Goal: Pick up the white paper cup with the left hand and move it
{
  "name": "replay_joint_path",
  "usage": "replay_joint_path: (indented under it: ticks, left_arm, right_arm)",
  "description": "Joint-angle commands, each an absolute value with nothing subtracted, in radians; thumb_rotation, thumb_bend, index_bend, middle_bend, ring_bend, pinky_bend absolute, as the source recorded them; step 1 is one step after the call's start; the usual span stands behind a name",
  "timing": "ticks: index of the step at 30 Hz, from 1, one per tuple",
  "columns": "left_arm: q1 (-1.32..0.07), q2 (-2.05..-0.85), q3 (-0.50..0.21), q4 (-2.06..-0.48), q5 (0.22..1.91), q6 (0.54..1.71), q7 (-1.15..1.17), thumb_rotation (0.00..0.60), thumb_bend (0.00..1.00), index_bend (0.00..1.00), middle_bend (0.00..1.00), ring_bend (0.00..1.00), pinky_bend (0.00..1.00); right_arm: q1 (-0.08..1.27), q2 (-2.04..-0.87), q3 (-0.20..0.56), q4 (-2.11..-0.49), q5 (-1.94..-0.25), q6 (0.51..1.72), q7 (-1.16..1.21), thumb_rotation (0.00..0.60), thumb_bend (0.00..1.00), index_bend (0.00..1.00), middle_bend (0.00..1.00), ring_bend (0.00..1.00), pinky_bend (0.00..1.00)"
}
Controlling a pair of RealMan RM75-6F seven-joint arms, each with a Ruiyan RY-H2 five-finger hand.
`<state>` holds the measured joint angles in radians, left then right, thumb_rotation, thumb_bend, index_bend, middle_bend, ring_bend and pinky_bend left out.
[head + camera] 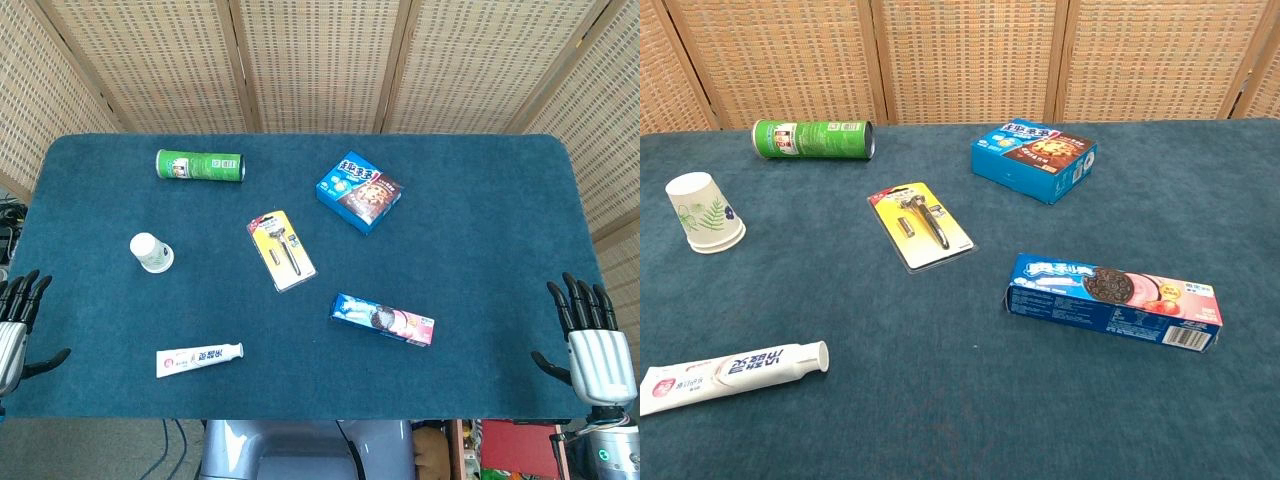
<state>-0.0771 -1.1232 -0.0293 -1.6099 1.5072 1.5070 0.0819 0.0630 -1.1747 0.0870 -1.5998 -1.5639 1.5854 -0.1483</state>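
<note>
The white paper cup [152, 252] stands upside down on the blue table at the left; in the chest view the cup [704, 212] shows a green leaf print. My left hand [17, 327] hangs at the table's left front edge, fingers spread and holding nothing, well to the left of and nearer than the cup. At the right front edge my right hand [592, 345] is likewise spread and empty. Neither hand shows in the chest view.
A green can [200, 165] lies on its side behind the cup. A toothpaste tube [198, 358] lies in front of it. A yellow razor pack [281, 250], a blue cookie box [359, 191] and a blue biscuit pack [383, 319] lie mid-table.
</note>
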Motion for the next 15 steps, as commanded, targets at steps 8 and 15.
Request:
replay_joint_path:
  ticks: [8,15]
  left_arm:
    - [-0.079,-1.132,-0.035,-1.603,1.506,1.511,0.093,0.600,0.08,0.00,0.00,0.00,0.00]
    - [-0.123,-1.124,-0.060,-1.610,1.471,1.433,0.031,0.600,0.09,0.00,0.00,0.00,0.00]
  right_arm:
    - [0.059,-1.175,0.088,-1.598,-1.561,1.592,-0.150,0.600,0.00,0.00,0.00,0.00,0.00]
    - [0.055,-1.171,0.092,-1.599,-1.554,1.596,-0.144,0.600,0.00,0.00,0.00,0.00,0.00]
